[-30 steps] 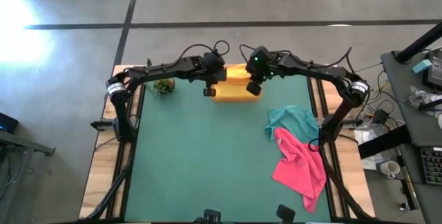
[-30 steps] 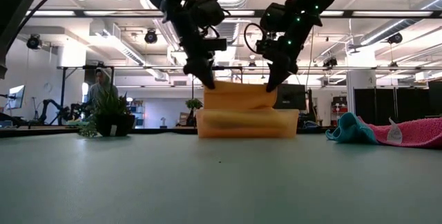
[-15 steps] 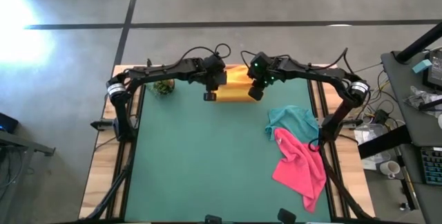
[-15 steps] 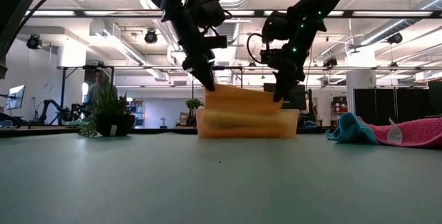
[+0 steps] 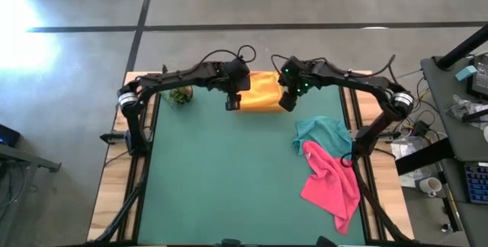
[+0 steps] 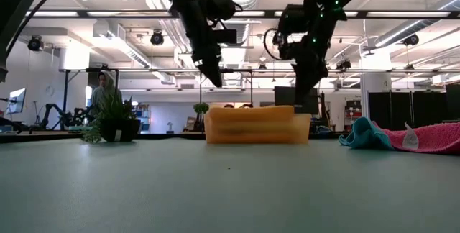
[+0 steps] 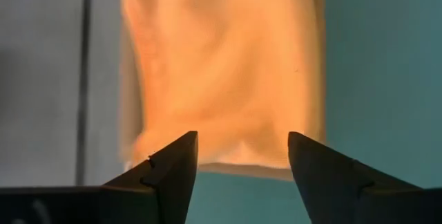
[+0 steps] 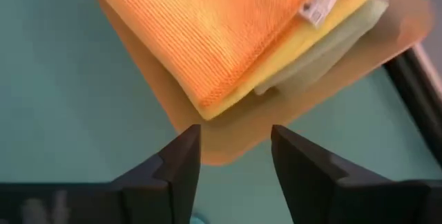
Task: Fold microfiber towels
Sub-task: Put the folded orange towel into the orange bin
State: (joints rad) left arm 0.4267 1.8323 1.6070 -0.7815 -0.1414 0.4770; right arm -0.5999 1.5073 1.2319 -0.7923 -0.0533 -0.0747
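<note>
Both hands hang spread and empty over the far edge of the desk [image 5: 229, 186]: the left hand [image 5: 233, 104] and right hand [image 5: 287, 101] flank the tray [image 8: 387, 30], where the folded orange towel [image 5: 261, 91] tops the stack, yellow towel [image 8: 297, 54] peeking beneath. The next work lies toward the right arm: the teal towel [image 5: 324, 133] and pink towel [image 5: 332, 182], soft, crumpled, overlapping, stretched along that side's edge.
</note>
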